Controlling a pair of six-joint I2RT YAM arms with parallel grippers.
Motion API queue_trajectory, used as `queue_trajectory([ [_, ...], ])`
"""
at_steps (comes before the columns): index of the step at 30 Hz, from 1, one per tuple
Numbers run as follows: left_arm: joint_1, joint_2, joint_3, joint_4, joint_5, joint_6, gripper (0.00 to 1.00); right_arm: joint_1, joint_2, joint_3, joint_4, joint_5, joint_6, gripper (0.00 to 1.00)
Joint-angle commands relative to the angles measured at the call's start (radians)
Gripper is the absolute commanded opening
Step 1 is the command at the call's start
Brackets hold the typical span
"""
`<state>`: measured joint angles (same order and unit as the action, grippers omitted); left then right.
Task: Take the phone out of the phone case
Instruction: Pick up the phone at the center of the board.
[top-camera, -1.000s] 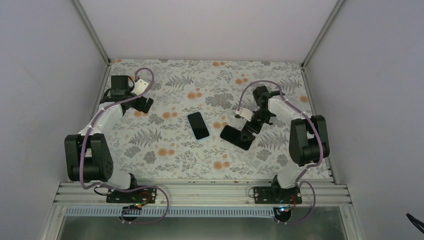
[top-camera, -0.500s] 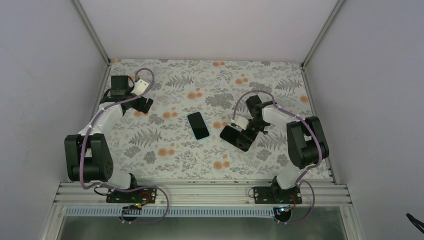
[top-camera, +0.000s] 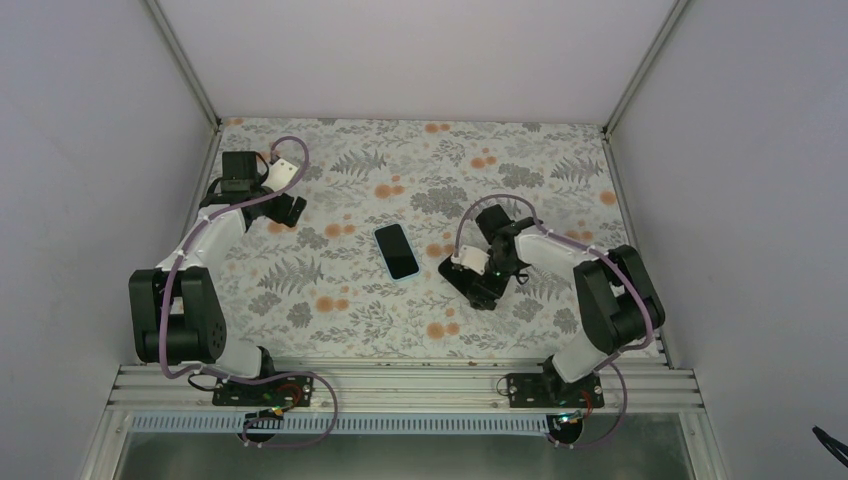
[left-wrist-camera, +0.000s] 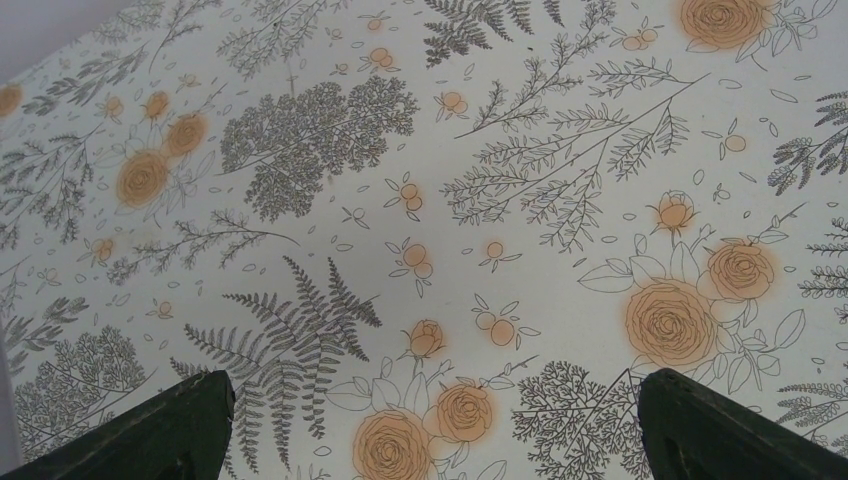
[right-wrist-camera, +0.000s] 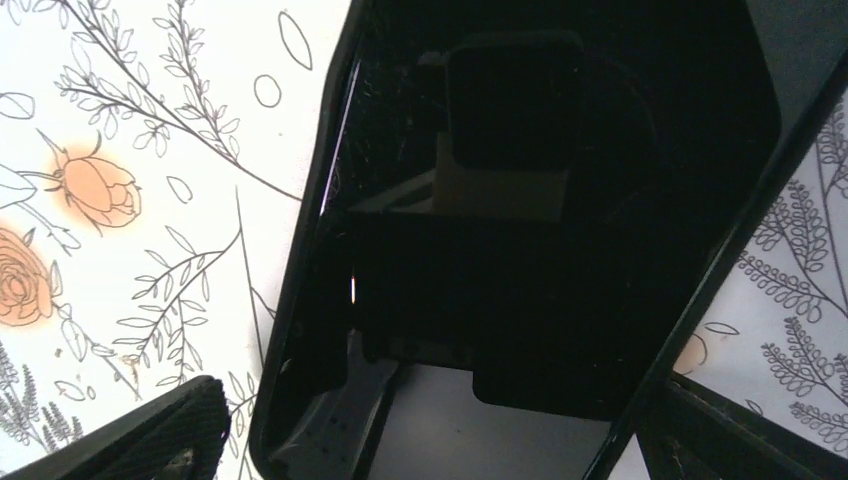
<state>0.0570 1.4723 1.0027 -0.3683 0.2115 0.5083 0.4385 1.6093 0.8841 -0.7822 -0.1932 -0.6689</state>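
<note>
A black phone case (top-camera: 468, 279) with a glossy dark face lies on the floral table right of centre. It fills the right wrist view (right-wrist-camera: 520, 250), where its raised rim shows at the left and its face mirrors the wrist. My right gripper (top-camera: 489, 270) is low over it and open. Its fingertips (right-wrist-camera: 150, 430) stand on either side of the case, and I cannot tell whether they touch it. A phone (top-camera: 396, 250) with a dark screen and a light blue edge lies flat at the table's centre. My left gripper (top-camera: 285, 208) is open and empty at the far left.
The floral tablecloth (left-wrist-camera: 420, 200) covers the whole table. Grey walls close the left, back and right sides. A metal rail (top-camera: 400, 385) with both arm bases runs along the near edge.
My right gripper has moved back toward the near rail and come down over the black case, now straddling it. The blue-edged phone and the left arm have not moved.
</note>
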Motion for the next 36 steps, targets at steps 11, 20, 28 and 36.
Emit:
queue_trajectory([
  [11,-0.008,0.008,0.081,-0.043,0.0,-0.013,1.0,0.025,0.109,-0.11,0.106,0.175,0.15,1.0],
  [20,-0.137,0.023,0.193,-0.211,0.015,0.046,1.0,0.026,0.128,-0.15,0.161,0.212,0.121,0.83],
  [28,-0.262,0.143,0.46,-0.561,0.285,0.092,1.0,0.031,-0.077,-0.137,0.312,0.32,0.117,0.6],
  [36,-0.336,0.336,0.719,-0.792,0.481,0.088,1.0,0.069,-0.237,-0.031,0.377,0.322,0.109,0.54],
])
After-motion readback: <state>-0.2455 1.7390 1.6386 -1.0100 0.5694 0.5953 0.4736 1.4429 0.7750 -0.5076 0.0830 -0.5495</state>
